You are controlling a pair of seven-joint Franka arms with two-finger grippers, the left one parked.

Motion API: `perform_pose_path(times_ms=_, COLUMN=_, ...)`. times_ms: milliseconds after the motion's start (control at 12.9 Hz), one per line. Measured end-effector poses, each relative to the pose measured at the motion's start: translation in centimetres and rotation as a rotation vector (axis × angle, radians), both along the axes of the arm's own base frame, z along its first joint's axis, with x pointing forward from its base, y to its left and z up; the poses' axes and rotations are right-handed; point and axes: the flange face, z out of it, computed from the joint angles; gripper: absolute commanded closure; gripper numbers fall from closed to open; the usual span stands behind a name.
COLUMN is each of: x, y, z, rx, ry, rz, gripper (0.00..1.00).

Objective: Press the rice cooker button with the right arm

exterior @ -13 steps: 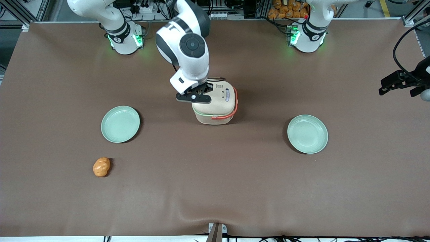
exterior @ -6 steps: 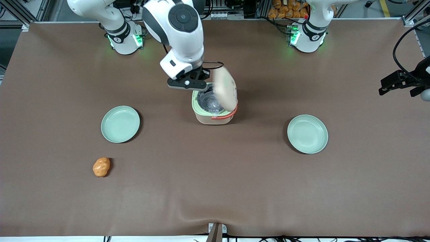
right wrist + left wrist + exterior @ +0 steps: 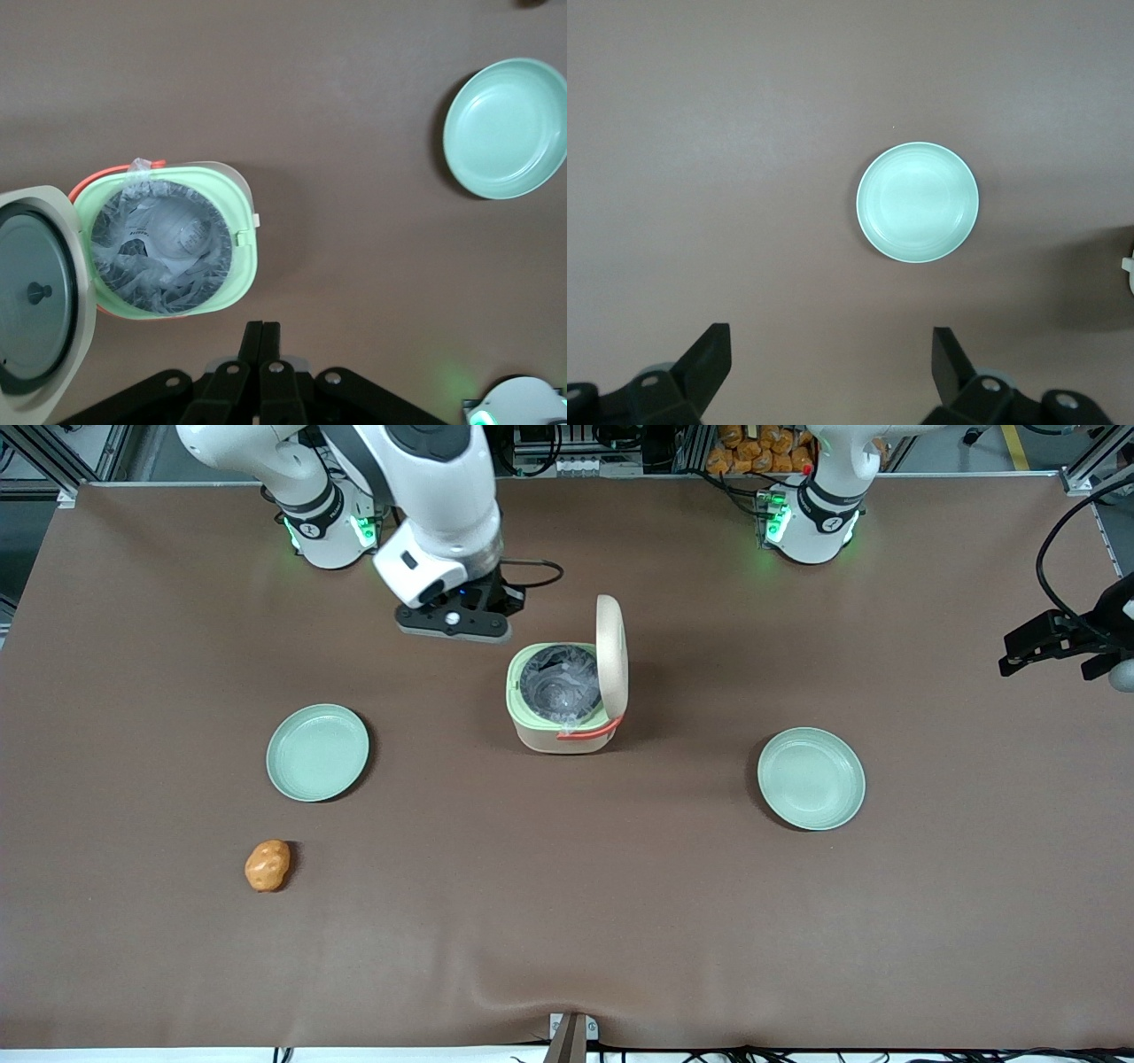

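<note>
1. Fingers pressed together for poking, the gripper (image 3: 454, 631) hangs above the table, just beside the cooker (image 3: 564, 713) and farther from the camera.
2. The cooker sits mid-table between two plates (image 3: 317, 752), lid (image 3: 611, 657) upright, so the button looks pressed.

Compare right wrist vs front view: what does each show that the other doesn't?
Right wrist only: the round metal inner face of the lid, and the gripper fingers shut together.

Front only: the orange potato-like item, the second mint plate toward the parked arm's end, and the gripper hanging clear of the cooker, farther from the camera.

Both: the rice cooker open with lid upright, crinkled plastic in its pot, and the plate toward the working arm's end.
</note>
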Motion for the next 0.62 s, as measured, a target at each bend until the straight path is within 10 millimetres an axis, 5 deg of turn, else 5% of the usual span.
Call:
perform_pose_path(times_ms=78, x=0.4, y=-1.3, z=1.5, rx=0.005, ry=0.0, rz=0.018, gripper=0.67)
perform_pose_path(times_ms=388, x=1.4, y=-9.5, z=7.6, rx=0.023, ry=0.01, rz=0.101, gripper=0.0)
perform_pose_path(times_ms=620, x=2.9, y=-18.3, z=10.5, rx=0.04, ry=0.025, rz=0.145, gripper=0.0)
